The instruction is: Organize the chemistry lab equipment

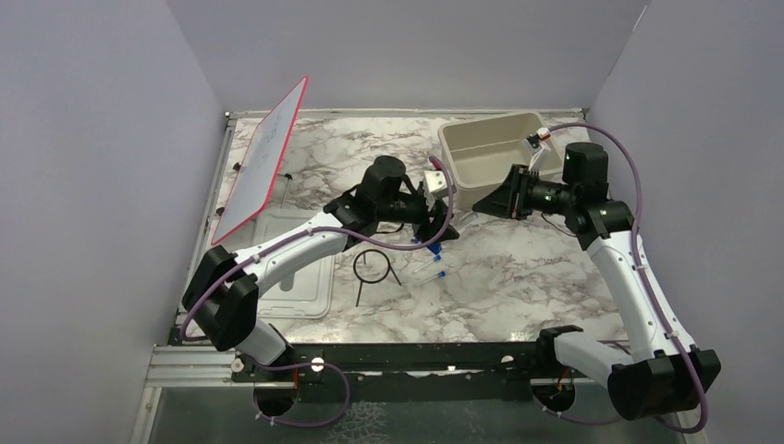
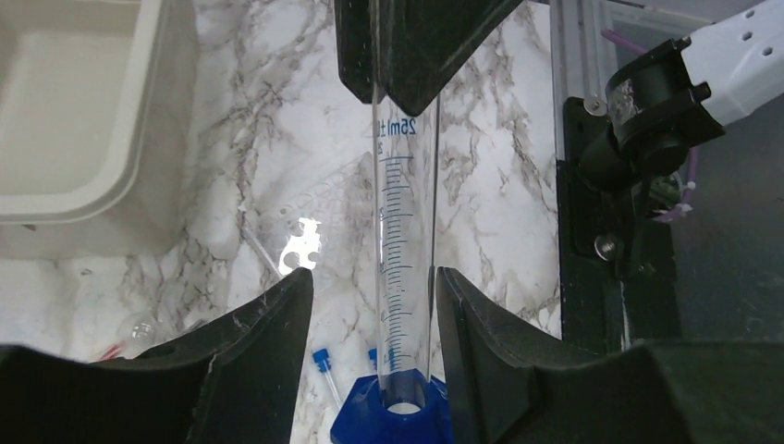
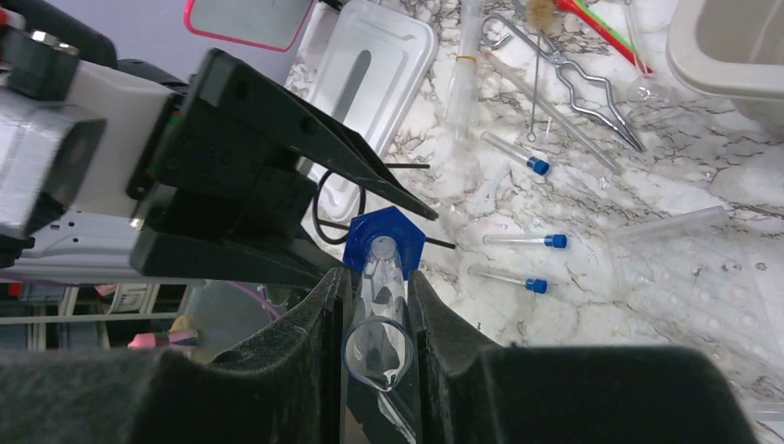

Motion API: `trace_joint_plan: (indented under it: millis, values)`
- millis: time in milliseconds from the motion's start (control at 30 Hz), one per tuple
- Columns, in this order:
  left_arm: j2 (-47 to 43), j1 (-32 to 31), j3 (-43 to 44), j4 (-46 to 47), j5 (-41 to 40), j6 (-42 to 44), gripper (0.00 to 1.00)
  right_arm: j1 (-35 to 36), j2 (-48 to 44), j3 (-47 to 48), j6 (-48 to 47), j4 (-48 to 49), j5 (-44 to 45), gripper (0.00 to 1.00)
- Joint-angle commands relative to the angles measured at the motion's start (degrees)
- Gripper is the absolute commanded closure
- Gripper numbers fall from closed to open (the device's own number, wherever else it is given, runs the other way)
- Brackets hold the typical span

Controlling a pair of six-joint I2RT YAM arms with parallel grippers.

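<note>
A clear graduated cylinder (image 3: 379, 347) with a blue hexagonal base (image 3: 407, 231) hangs tilted above the marble table, and my right gripper (image 3: 377, 277) is shut on its upper end. My left gripper (image 2: 373, 276) straddles the same cylinder (image 2: 402, 231) just above the base (image 2: 388, 416). Its jaws are open: the right finger lies against the glass and a gap remains on the left. In the top view the two grippers, left (image 1: 434, 231) and right (image 1: 481, 208), face each other beside the tub. Blue-capped tubes (image 3: 527, 239), a black wire ring (image 1: 372, 266), silvery tongs (image 3: 573, 74) and an orange-red stick (image 3: 610, 32) lie on the table.
The beige tub (image 1: 490, 153) stands at the back right, close behind the right gripper. Its slotted lid (image 1: 296, 268) lies flat at the left under the left arm. A red-framed white board (image 1: 263, 162) leans at the far left. An uncapped clear tube (image 3: 666, 227) lies near the capped ones.
</note>
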Motion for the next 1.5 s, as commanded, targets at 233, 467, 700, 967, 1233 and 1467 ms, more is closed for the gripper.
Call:
trace_joint_plan:
  millis: [233,467,700,967,1233,1467]
  values:
    - [2.3,-0.9,2.6,-2.8,6.2,-1.3,0.85,0.3,-0.2,-0.9,2.2,4.0,-1.9,0.74]
    - [2.3,-2.5,2.9,-2.0,0.7,-4.3,1.00,0.3,-2.3,-5.7,9.3,12.1,2.2,0.56]
    - [5.2,-2.5,5.2,1.4,-7.0,-18.2,1.00,0.3,-3.3,-8.0,16.1,14.0,14.2,0.43]
    - [10.1,-2.6,11.1,-0.7,-9.3,-24.6,1.00,0.4,-3.9,-13.3,20.9,20.9,15.3,0.46]
    - [11.6,-2.7,13.1,-0.7,-7.8,-25.5,1.00,1.3,-3.3,-19.1,25.5,29.3,14.2,0.58]
    - [11.9,-2.8,13.5,0.0,-7.7,-26.9,1.00,2.3,-2.2,-21.1,28.0,34.0,13.7,0.62]
